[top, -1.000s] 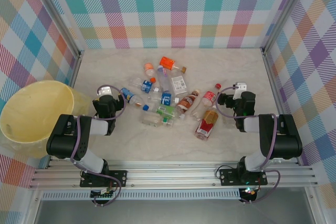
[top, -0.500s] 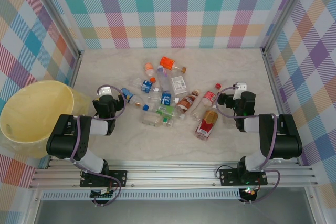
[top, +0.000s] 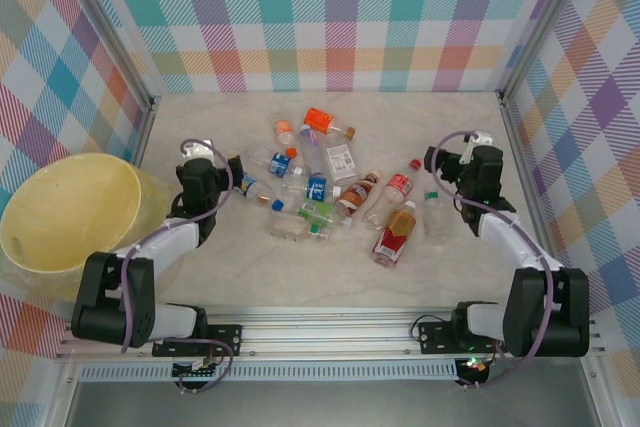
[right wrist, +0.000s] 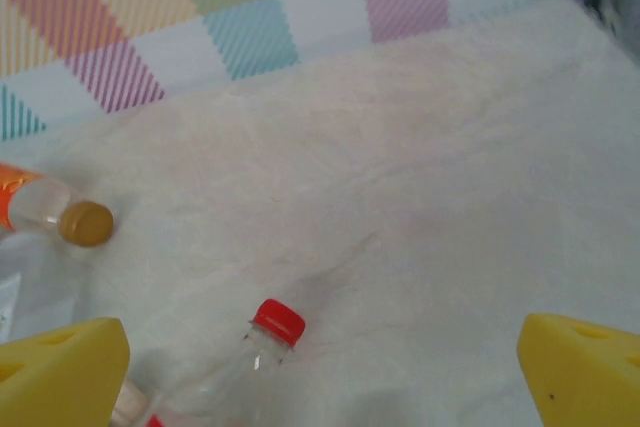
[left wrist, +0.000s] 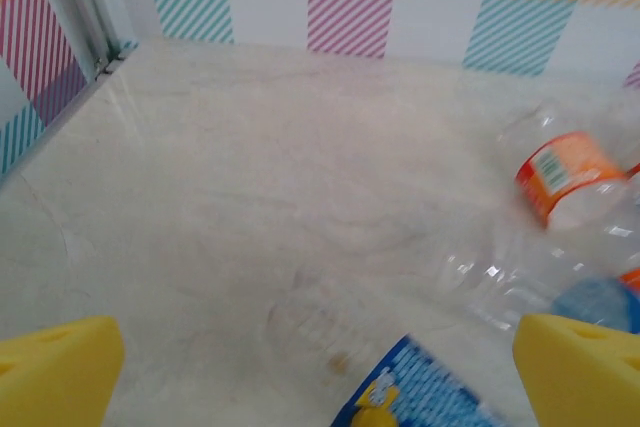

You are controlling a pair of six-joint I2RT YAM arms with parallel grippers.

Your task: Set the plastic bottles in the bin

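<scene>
Presently the left gripper (left wrist: 320, 372) and right gripper (right wrist: 320, 367) hang spread wide, flanking the plastic bottles (top: 320, 187) strewn on the tabletop (top: 300, 277), the bin (top: 100, 197) at far left

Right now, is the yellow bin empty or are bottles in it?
Empty: the bin shows a bare pale yellow inside, and the plastic bottles lie out on the table.

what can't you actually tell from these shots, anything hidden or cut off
Left wrist view: the blue-labelled bottle runs off the bottom edge; the orange-labelled bottle is blurred, partly past the right edge.
Right wrist view: the red-capped bottle leaves the bottom edge, label unseen.
Top view: print on the piled bottles is too small to read; the left arm covers part of the near rim of the bin.
</scene>
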